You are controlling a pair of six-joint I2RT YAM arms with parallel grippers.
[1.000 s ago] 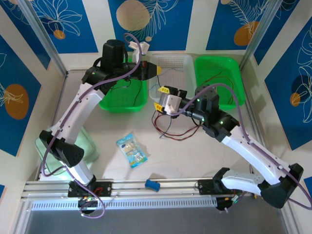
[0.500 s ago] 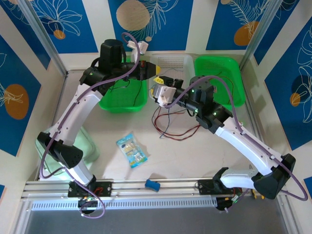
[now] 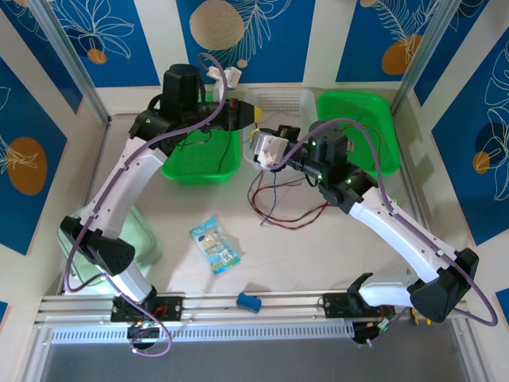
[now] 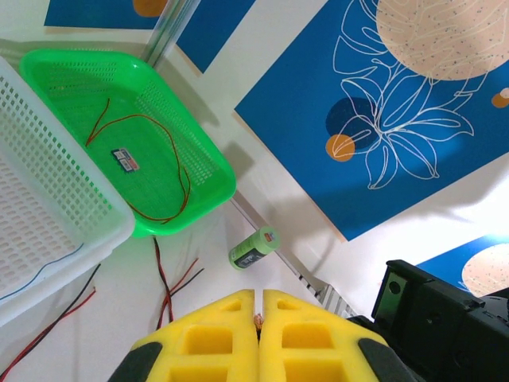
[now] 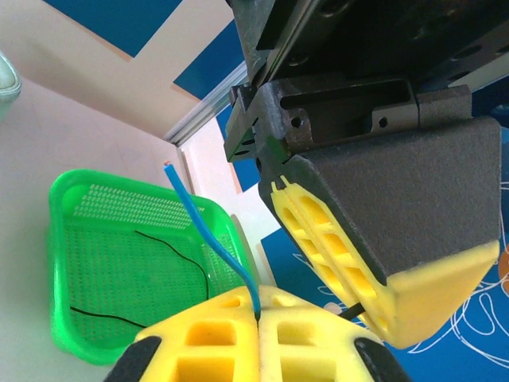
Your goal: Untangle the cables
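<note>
On the table [image 3: 318, 255], loose red and black cables [image 3: 274, 203] were spread between the arms. A blue cable [image 5: 211, 243] was pinched in the closed right gripper [image 5: 258, 314], its length run up and leftward in the right wrist view. Since a second before, that gripper had moved slightly and shut, near the closed left gripper [image 4: 258, 318]. A black cable [image 5: 171, 240] was held in the left green basket [image 3: 199, 177], a thin blue wire [image 4: 48, 272] in the white basket [image 3: 274, 94], and a red cable [image 4: 179, 159] in the right green basket [image 3: 350, 97].

right arm [image 3: 390, 224]: shifted slightly; still beside left gripper [image 3: 251, 114] | right gripper [image 5: 258, 317]: jaws went from parted to closed; now pinch blue cable [image 5: 211, 243]
</note>
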